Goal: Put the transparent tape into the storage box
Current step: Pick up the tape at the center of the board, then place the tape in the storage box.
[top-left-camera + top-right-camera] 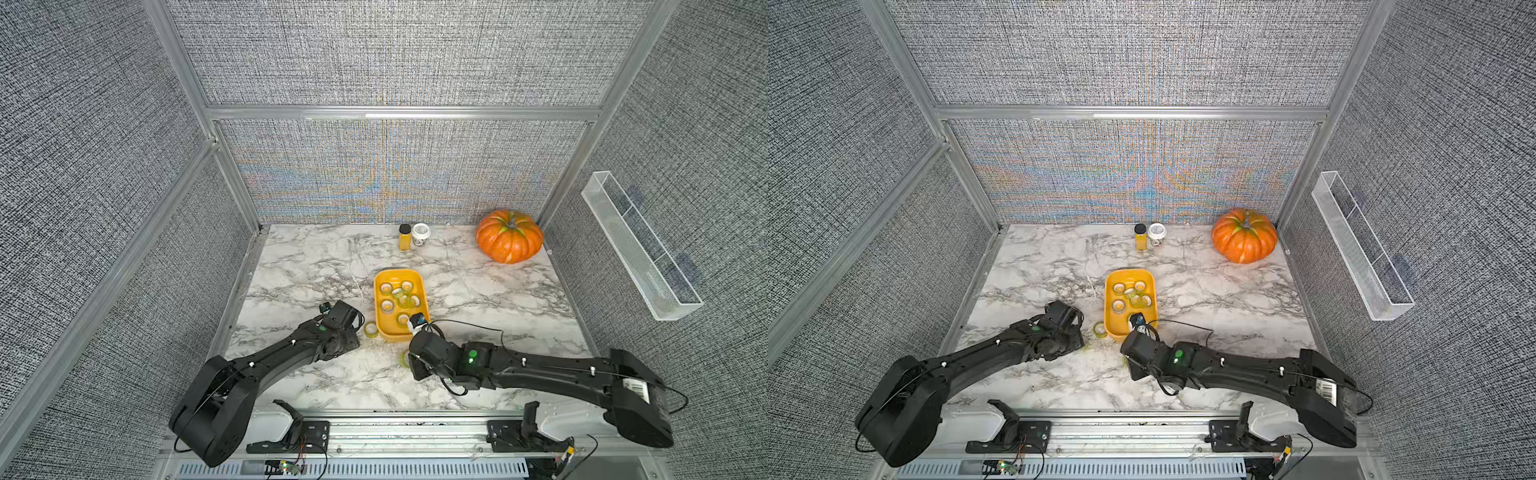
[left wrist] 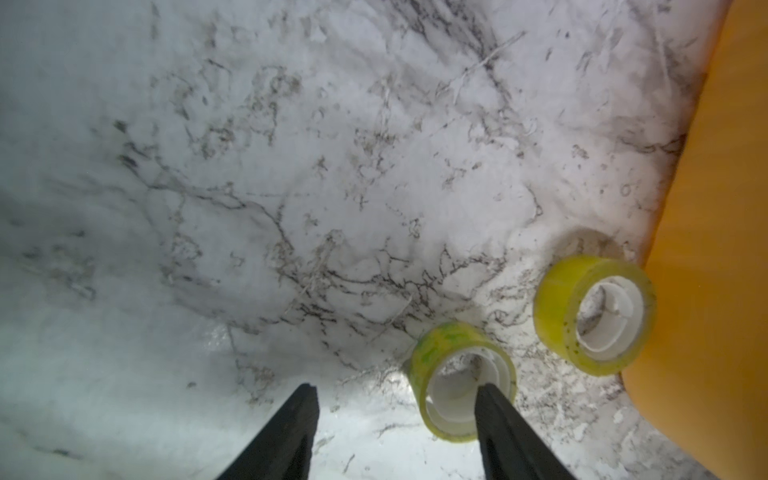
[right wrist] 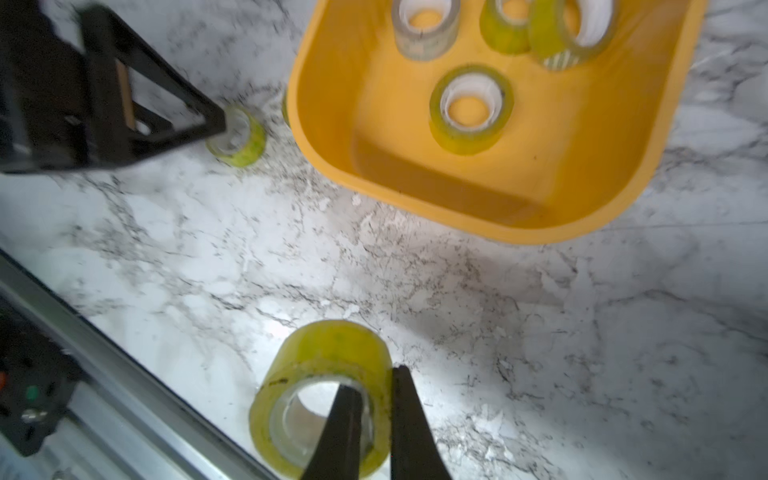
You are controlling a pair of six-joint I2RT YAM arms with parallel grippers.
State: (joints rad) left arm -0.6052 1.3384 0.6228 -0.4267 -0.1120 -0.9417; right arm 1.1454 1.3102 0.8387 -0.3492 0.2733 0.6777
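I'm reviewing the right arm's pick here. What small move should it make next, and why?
Probably a short straight lift. The right gripper is shut on the wall of a tape roll, one finger inside the core, one outside, with the roll low over the table. The storage box lies close by, so height is needed to clear its rim.

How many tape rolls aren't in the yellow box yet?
3. One roll is pinched by the right gripper, one has a left gripper finger in its hole, one sits beside the storage box. Arms may hide more.
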